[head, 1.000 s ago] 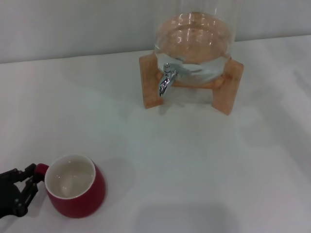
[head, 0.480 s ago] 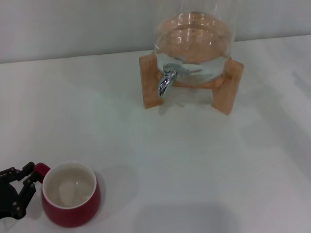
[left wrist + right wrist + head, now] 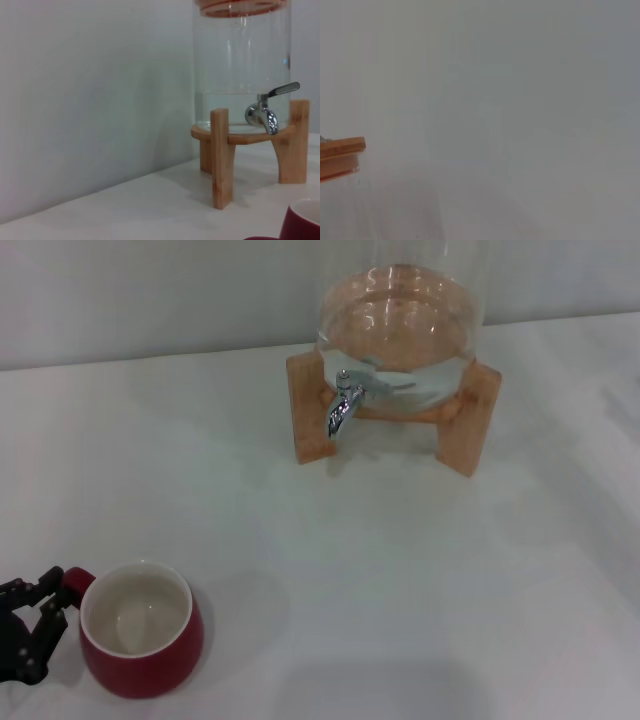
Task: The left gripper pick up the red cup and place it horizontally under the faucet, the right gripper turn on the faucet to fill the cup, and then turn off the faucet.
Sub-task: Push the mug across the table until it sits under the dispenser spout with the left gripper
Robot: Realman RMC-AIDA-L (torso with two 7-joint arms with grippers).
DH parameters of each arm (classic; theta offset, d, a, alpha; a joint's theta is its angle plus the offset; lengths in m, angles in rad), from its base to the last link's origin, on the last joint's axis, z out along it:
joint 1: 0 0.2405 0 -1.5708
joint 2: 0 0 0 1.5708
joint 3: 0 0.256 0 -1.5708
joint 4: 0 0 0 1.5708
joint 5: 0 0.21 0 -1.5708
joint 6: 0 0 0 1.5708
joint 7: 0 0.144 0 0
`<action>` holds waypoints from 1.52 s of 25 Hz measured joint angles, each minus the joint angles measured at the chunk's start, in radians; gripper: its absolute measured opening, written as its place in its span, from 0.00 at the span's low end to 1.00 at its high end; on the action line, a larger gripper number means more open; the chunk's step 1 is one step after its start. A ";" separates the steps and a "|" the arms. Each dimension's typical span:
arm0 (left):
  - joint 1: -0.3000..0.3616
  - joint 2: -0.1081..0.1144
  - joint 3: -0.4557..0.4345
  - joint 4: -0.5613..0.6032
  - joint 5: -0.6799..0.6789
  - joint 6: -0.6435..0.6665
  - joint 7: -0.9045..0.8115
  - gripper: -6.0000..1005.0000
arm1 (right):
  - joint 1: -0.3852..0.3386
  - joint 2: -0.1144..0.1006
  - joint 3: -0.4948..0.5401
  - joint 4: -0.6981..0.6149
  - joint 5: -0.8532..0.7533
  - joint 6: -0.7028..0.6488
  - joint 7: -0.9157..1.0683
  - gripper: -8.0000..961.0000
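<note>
**A:** Red cup [image 3: 141, 642], where is it?

**B:** That squat glossy dark-red ceramic mug with the cream-white inside is held upright just above the white table [image 3: 400, 570], at the near left corner as my head camera sees it. Its small loop handle [image 3: 76, 582] points toward my left side. The inside looks bare of water.

**A:** And your left gripper?

**B:** My left gripper [image 3: 45, 602], a black two-finger claw, is at the handle. The two fingers [image 3: 27, 585] are pinched around the loop, one on each side of it. Only the claw's tip shows at the frame's edge.

**A:** Where is the faucet?

**B:** The small shiny chrome faucet [image 3: 345, 400], with its bent spout and little lever, juts from the front of a round clear glass jar [image 3: 400, 325] that rests on a wooden stand [image 3: 310, 410], at the far side of the table. It is well apart from the mug. In my left wrist view the faucet [image 3: 265, 107] shows side-on, its lever slanting up and away from the jar, and the mug's red rim [image 3: 302, 222] peeks in at a corner. The jar holds water in its lower part.

**A:** Your right gripper?

**B:** Not in any view. My right wrist camera shows only pale wall and a bit of orange wood [image 3: 340, 155].
</note>
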 joint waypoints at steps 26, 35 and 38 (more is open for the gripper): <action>-0.161 0.001 0.008 -0.045 -0.017 0.161 0.000 0.15 | 0.001 0.000 -0.008 0.000 0.000 0.015 0.000 0.66; -0.201 0.001 0.004 -0.071 -0.020 0.197 0.004 0.15 | 0.003 0.000 -0.009 -0.002 0.000 0.028 0.000 0.66; -0.215 0.001 0.004 -0.077 -0.022 0.203 0.005 0.15 | 0.004 0.000 -0.009 -0.003 -0.001 0.028 -0.001 0.66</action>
